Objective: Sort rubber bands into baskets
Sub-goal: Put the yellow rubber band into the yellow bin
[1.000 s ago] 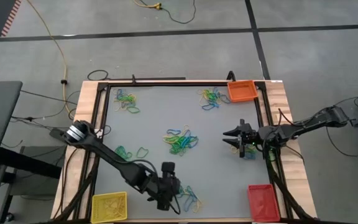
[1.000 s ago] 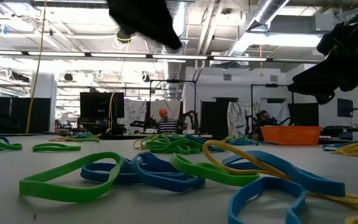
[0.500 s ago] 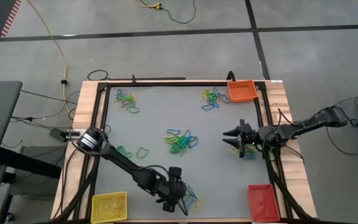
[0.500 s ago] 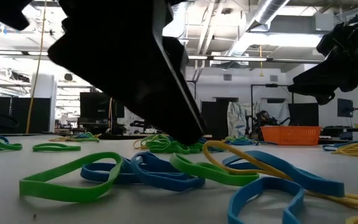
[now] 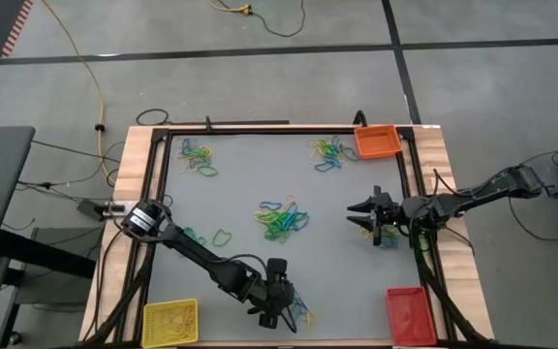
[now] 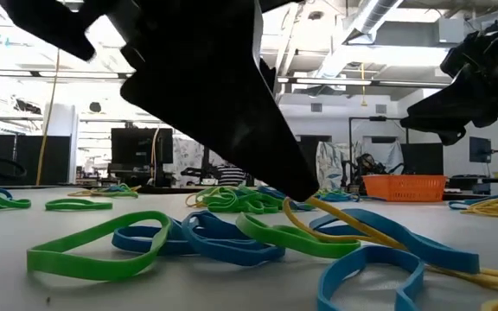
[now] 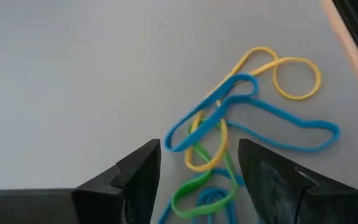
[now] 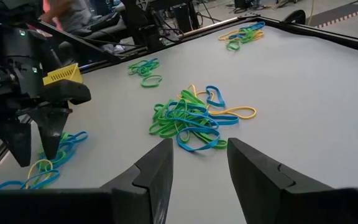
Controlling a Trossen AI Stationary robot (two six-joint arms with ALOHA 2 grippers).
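Hovering w/ fingers spread, holding nothing, left gripper (image 5: 281, 312) sits over tangled thin yellow, blue & green rubber bands (image 7: 241, 124) at near edge of grey surface (image 5: 240, 184). Best: drop straight, pinch one loop only. Right gripper (image 5: 361, 215) waits open, farther off.

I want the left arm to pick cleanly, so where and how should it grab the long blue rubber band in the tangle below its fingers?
Probably grip the long blue rubber band on its free far loop, which lies alone on the grey tabletop. Come straight down with the open left gripper, one finger on each side of the strand. Nearer the fingers it crosses the thin yellow band and green band.
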